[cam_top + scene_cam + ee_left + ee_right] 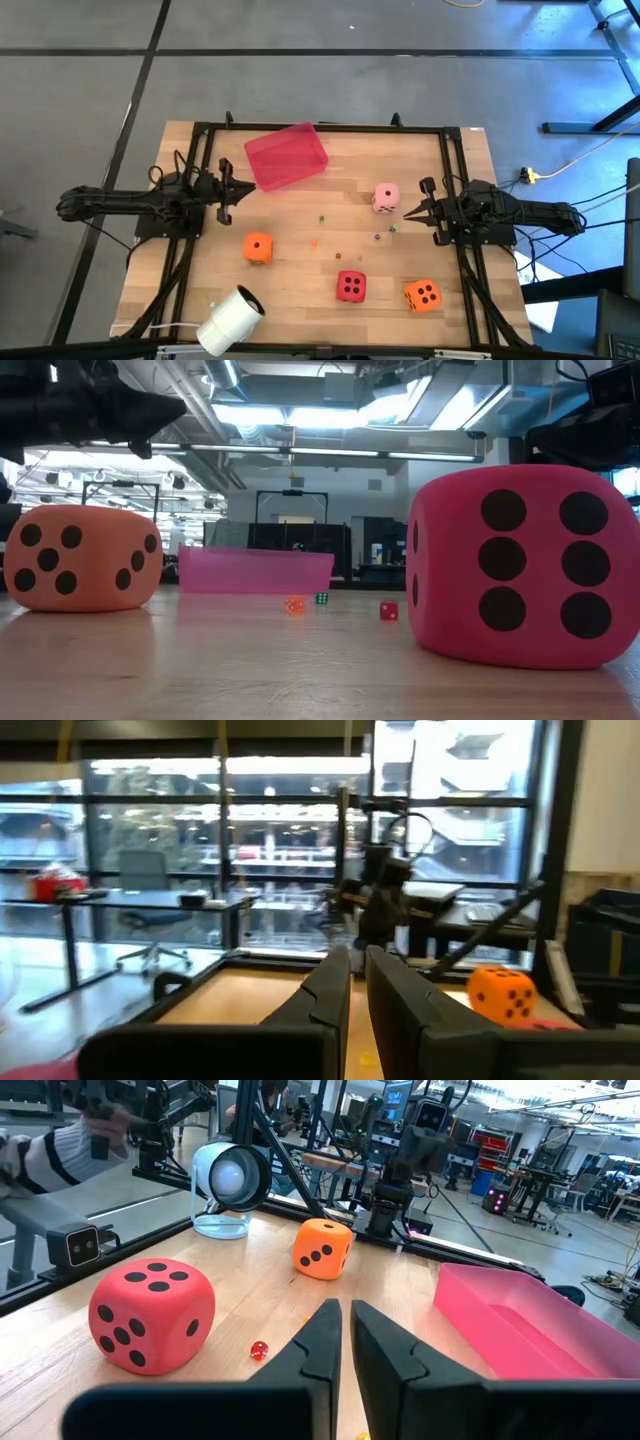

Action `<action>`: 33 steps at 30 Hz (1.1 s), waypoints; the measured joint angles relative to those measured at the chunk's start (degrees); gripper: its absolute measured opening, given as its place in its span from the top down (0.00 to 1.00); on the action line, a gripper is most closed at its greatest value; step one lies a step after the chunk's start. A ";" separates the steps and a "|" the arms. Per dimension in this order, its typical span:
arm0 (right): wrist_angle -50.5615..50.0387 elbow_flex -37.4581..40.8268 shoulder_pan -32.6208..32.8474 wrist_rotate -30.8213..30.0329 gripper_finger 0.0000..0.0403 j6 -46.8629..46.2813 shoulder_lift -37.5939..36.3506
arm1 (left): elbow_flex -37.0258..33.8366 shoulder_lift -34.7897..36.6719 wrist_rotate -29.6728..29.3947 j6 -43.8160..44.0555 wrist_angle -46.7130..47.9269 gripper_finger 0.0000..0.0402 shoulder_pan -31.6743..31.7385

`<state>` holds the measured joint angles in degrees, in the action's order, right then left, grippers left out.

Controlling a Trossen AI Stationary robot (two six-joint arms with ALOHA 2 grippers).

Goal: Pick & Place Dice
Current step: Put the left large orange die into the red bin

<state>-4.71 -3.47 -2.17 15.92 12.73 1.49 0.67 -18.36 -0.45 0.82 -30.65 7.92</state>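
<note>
Four large dice sit on the wooden table. The pink die (386, 197) is right of centre, one orange die (258, 247) (80, 557) left of centre. The red die (350, 286) (525, 565) (152, 1315) and a second orange die (423, 295) lie toward the near edge. My right gripper (408, 212) (345, 1330) is shut, just right of the pink die and clear of it. My left gripper (248, 190) (357, 982) is shut and holds nothing, hovering at the left side, near the tray's near edge.
A pink-red tray (286, 156) (520, 1325) lies at the far centre. Tiny coloured dice (294, 604) are scattered mid-table. A white cylindrical device (232, 318) (230, 1180) stands at the near-left edge. Black rails (320, 128) frame the table. A person's striped sleeve (40, 1150) shows beyond it.
</note>
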 joint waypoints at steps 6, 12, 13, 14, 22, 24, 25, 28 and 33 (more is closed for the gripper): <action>0.74 0.01 0.01 0.42 0.93 -5.98 0.01 | 0.02 -0.12 1.72 -1.62 -3.44 0.92 0.00; 4.58 0.01 0.01 0.30 0.93 -1.14 -0.02 | 2.95 -1.47 1.50 -1.88 -1.27 0.82 0.00; 4.76 0.01 0.01 0.71 0.93 -1.15 -0.02 | 4.28 -2.03 1.27 -1.94 -0.77 0.79 -0.02; 4.74 0.01 0.01 1.11 0.93 -1.21 -0.02 | 5.61 -2.58 1.04 -2.04 1.17 0.75 0.00; 4.76 0.01 0.01 1.51 0.93 2.71 0.01 | 23.95 -8.47 0.18 -1.02 34.83 0.44 -0.02; 4.74 0.01 0.00 1.51 0.93 3.42 0.01 | 26.86 -10.39 0.20 -1.60 38.42 0.39 -0.01; 4.74 0.01 0.01 1.51 0.93 3.62 0.01 | 27.90 -11.29 0.54 -2.04 38.88 0.36 0.00; 4.74 0.01 0.01 1.51 0.93 3.30 0.01 | 29.83 -13.66 1.76 -2.91 39.87 0.31 0.00; 4.74 0.01 0.01 1.51 0.93 3.32 0.01 | 31.26 -17.68 1.69 -2.85 42.51 0.25 0.00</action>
<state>0.03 -3.46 -2.15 17.43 16.05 1.50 31.92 -36.04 1.23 -2.03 11.86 7.92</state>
